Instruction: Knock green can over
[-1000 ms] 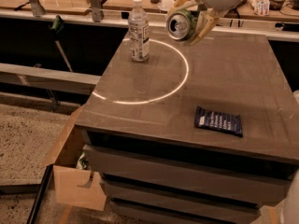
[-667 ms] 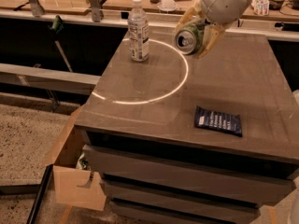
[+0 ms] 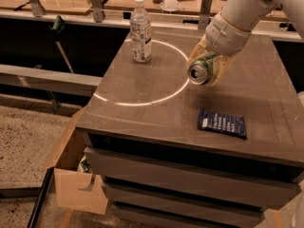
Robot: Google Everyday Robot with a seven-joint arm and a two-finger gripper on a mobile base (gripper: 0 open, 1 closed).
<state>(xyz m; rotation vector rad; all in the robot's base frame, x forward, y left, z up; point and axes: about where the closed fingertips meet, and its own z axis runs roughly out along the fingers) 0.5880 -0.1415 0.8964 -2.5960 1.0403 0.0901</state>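
The green can [image 3: 201, 72] is tipped on its side, its silver top and pull tab facing the camera. It sits between the pale fingers of my gripper [image 3: 207, 69], which is shut on it, over the middle right of the brown table [image 3: 142, 113]. The can does not touch the tabletop. The white arm comes down from the upper right.
A clear plastic bottle with a white cap [image 3: 141, 30] stands upright at the table's back left. A dark blue packet [image 3: 222, 123] lies flat near the front right. A ring of light [image 3: 142, 101] lies on the tabletop. An open cardboard box [image 3: 71, 175] sits on the floor at the left.
The gripper has moved the tilted can from the back of the table toward the front and lower. The bottle and the packet have not moved.
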